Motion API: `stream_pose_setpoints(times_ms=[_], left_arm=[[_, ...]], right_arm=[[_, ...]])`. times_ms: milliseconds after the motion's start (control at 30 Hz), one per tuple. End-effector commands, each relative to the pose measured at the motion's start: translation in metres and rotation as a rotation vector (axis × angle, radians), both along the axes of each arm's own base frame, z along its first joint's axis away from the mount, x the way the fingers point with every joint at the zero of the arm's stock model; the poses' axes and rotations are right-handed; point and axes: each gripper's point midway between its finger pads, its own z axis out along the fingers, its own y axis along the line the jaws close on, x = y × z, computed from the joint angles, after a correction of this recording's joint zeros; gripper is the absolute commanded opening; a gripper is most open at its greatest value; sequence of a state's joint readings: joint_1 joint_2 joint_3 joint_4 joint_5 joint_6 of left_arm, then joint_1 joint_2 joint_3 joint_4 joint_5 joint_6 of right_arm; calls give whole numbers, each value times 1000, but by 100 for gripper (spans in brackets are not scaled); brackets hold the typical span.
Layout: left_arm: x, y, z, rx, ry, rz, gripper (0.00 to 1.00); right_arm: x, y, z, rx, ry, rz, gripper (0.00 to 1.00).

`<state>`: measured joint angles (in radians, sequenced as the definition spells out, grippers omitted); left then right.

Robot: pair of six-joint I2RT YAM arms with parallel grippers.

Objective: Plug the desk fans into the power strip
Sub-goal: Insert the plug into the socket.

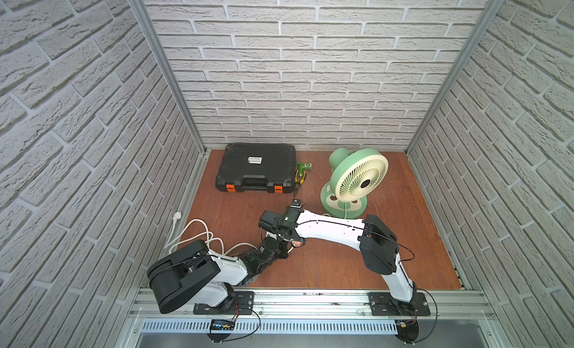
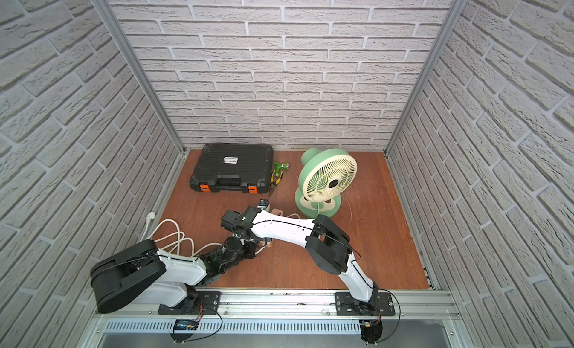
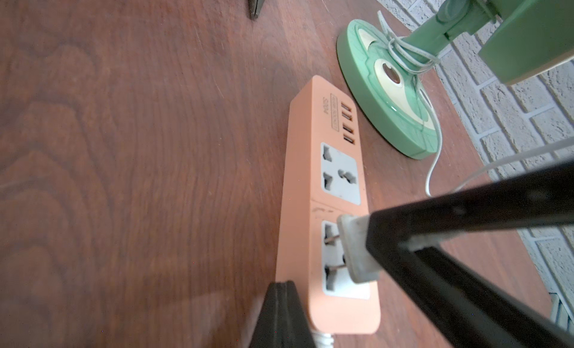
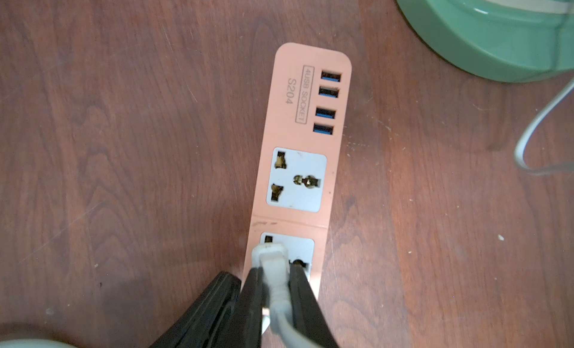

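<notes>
The salmon-pink power strip (image 4: pixel 298 113) lies flat on the wooden floor, close to the round base (image 3: pixel 388 98) of the mint-green desk fan (image 1: pixel 357 178). In both top views my right arm covers most of the strip. My right gripper (image 4: pixel 275 268) is shut on the fan's small white plug (image 3: pixel 357 247). The plug stands over the socket nearest the strip's cable end, with its prongs partly in the slots and still showing. The thin fan cord (image 4: pixel 528 138) trails back to the base. My left gripper (image 3: pixel 283 282) is shut, its tip against the strip's long side near the cable end.
A black toolcase (image 1: pixel 256 171) sits at the back left with pliers (image 1: pixel 299 178) beside it. The strip's thick white cable (image 1: pixel 192 234) loops on the floor at the left, ending in its plug (image 1: pixel 177 216). Brick-pattern walls close three sides.
</notes>
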<state>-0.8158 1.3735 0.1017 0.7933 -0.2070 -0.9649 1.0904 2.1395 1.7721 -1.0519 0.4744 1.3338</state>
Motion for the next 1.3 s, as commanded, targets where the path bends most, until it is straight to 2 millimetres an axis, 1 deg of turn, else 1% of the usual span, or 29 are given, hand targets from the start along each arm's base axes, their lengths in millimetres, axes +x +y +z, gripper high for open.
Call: stream_pose_setpoints(times_ms=[0, 67, 200, 300, 433, 633, 800, 967, 1167, 1267], left_arm=[[0, -4, 9, -33, -32, -10, 0], [0, -6, 9, -39, -32, -12, 0], [-1, -8, 9, -41, -33, -16, 0], [-2, -7, 9, -47, -32, -11, 0], [-3, -4, 10, -44, -33, -3, 0], [-2, -4, 11, -40, -36, -3, 0], [-2, -3, 11, -39, -36, -2, 0], [-3, -3, 11, -42, -35, -6, 0], [-6, -1, 14, -42, -41, -2, 0], [-7, 0, 16, -40, -47, -2, 0]], right_arm=[[-8, 1, -20, -36, 54, -13, 3], [-9, 0, -23, -51, 64, -21, 3], [-14, 5, -38, -48, 105, -22, 3], [-16, 8, -43, -45, 129, -19, 3], [-16, 10, -43, -46, 131, -6, 3], [-21, 13, -44, -59, 143, 12, 3], [-18, 13, -45, -67, 137, 23, 3], [-12, 22, -44, -94, 129, 123, 2], [-14, 8, -55, -150, 117, 141, 2], [-17, 1, -54, -171, 101, 141, 2]])
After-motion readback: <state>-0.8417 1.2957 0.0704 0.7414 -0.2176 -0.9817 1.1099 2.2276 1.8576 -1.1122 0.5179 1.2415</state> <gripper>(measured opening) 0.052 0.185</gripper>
